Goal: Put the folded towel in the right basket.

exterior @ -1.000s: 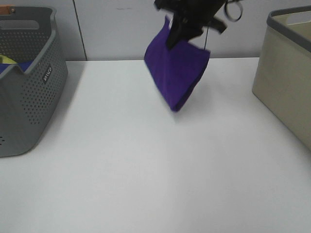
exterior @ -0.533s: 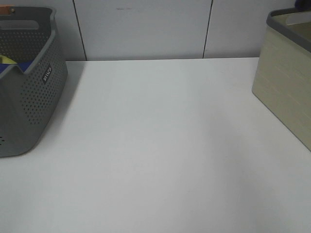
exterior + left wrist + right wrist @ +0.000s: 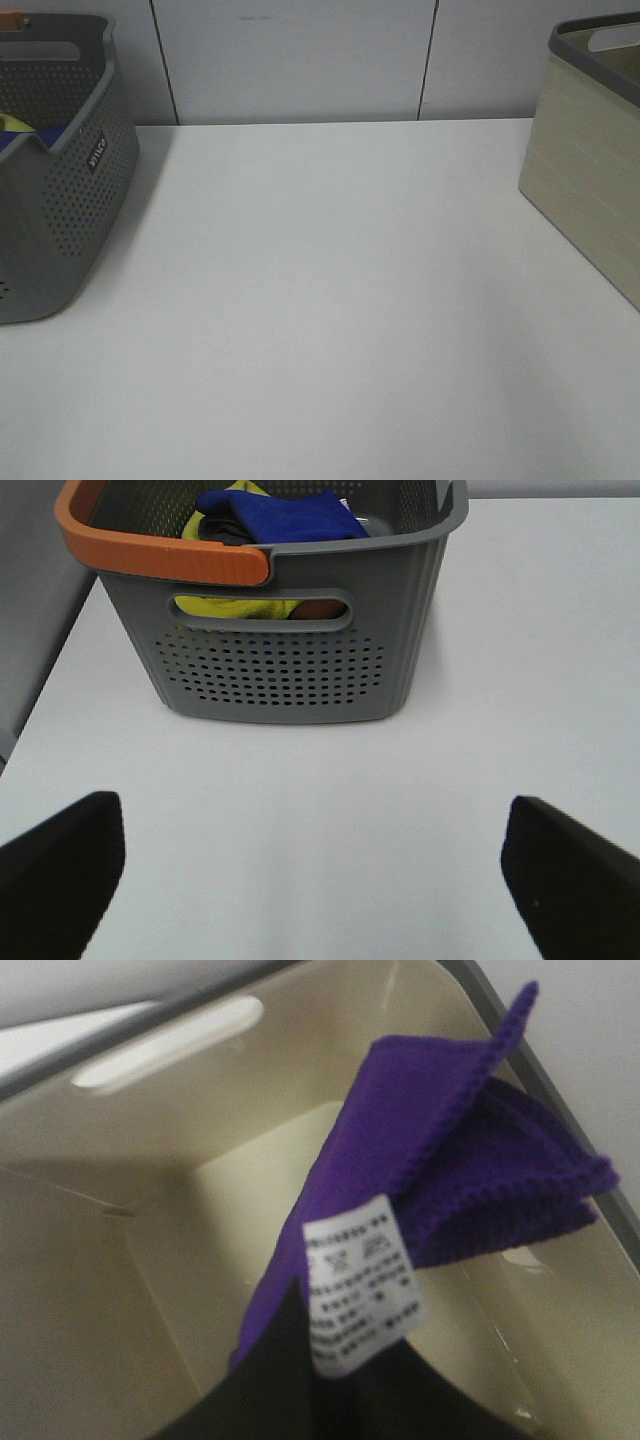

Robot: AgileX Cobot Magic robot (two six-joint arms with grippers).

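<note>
The folded purple towel, with a white care label, hangs over the inside of the beige right basket in the right wrist view. My right gripper is shut on the towel's upper part and holds it above the basket floor. In the exterior high view only the basket's left wall shows at the right edge; neither the towel nor either arm is in that view. My left gripper is open and empty above the table, facing the grey basket.
The grey perforated basket with an orange handle stands at the table's left and holds blue and yellow cloths. The white table spans between the two baskets. A panelled wall runs behind.
One second ago the right arm held the purple towel above the back middle of the table. It has since moved right and out of the exterior view, over the beige basket.
</note>
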